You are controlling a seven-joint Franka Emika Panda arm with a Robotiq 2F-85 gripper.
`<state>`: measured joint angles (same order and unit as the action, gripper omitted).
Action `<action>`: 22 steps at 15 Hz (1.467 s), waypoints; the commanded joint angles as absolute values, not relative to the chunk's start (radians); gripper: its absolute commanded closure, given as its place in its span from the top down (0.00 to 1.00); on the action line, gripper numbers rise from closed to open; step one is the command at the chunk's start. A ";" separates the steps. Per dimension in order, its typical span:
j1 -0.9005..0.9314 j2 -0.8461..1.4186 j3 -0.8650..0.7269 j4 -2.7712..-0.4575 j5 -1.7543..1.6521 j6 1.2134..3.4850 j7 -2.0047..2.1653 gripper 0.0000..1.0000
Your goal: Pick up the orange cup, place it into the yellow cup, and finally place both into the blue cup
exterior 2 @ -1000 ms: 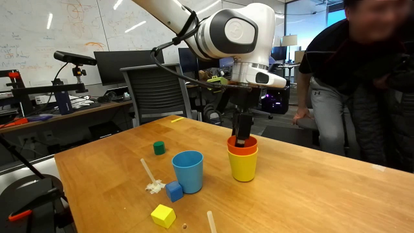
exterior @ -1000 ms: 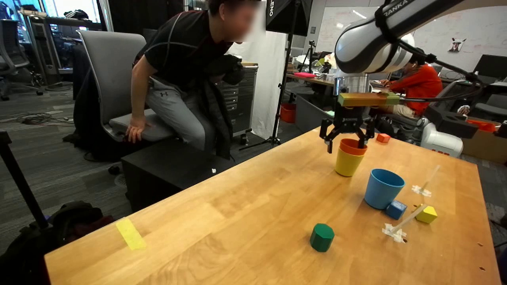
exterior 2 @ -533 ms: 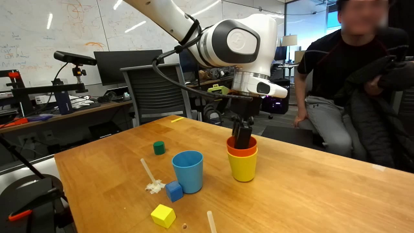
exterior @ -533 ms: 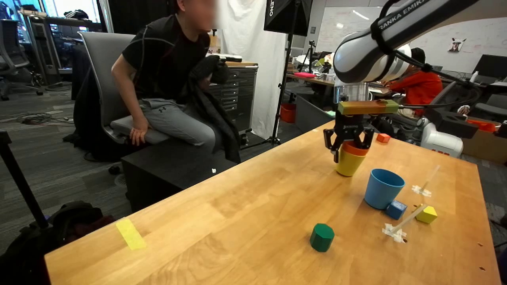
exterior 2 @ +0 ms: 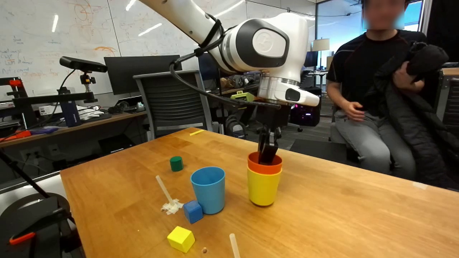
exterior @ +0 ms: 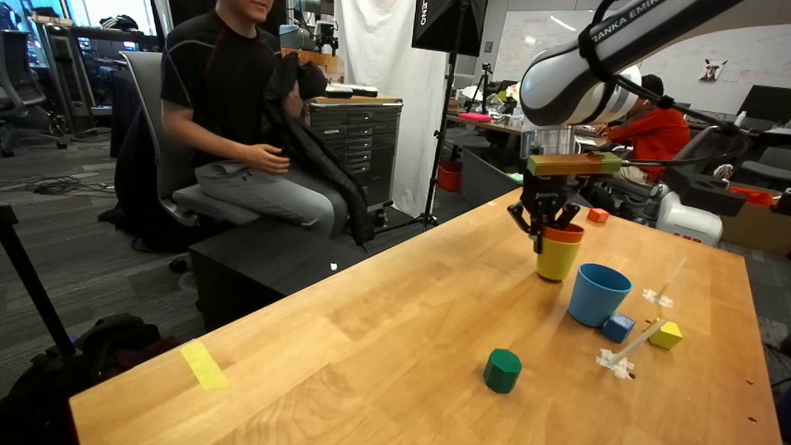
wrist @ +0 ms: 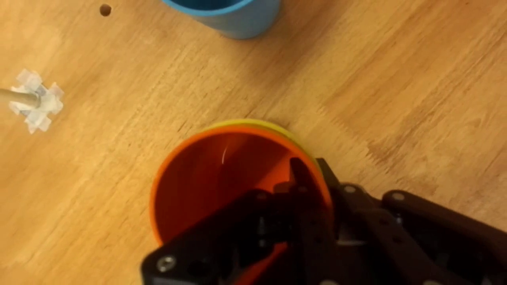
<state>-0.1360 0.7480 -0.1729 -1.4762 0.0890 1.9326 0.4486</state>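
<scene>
The orange cup (exterior: 563,234) sits nested inside the yellow cup (exterior: 558,261), with its rim standing above the yellow one in both exterior views. My gripper (wrist: 311,163) is shut on the walls of both cups together: in the wrist view one finger reaches down inside the orange cup (wrist: 225,178) and the opposite finger lies outside the yellow cup (wrist: 247,122). The pair is upright and at, or very near, the tabletop; I cannot tell whether it is lifted. The blue cup (exterior 2: 211,195) stands upright beside the pair, apart from it, with nothing visible inside.
A blue block (exterior 2: 193,211) is right against the blue cup, and a yellow block (exterior 2: 181,239) is close by. Thin sticks (exterior 2: 165,190) rise from taped spots. A green block (exterior: 502,371) and a red block (exterior: 597,215) lie farther off. A person (exterior 2: 376,82) sits behind the table.
The gripper has lowered and its fingers have come together over the cups' wall. The nested cups have shifted slightly toward the blue cup. The person has sat down.
</scene>
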 commanded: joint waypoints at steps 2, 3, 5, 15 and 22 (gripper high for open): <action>-0.136 0.732 -0.175 -1.456 0.095 1.874 0.441 0.02; -0.135 0.730 -0.174 -1.456 0.095 1.868 0.440 0.02; -0.132 0.713 -0.172 -1.466 0.094 1.862 0.437 0.02; -0.078 0.378 -0.160 -1.671 0.064 1.869 0.386 0.02; -0.052 0.145 -0.142 -1.914 -0.012 1.889 0.351 0.02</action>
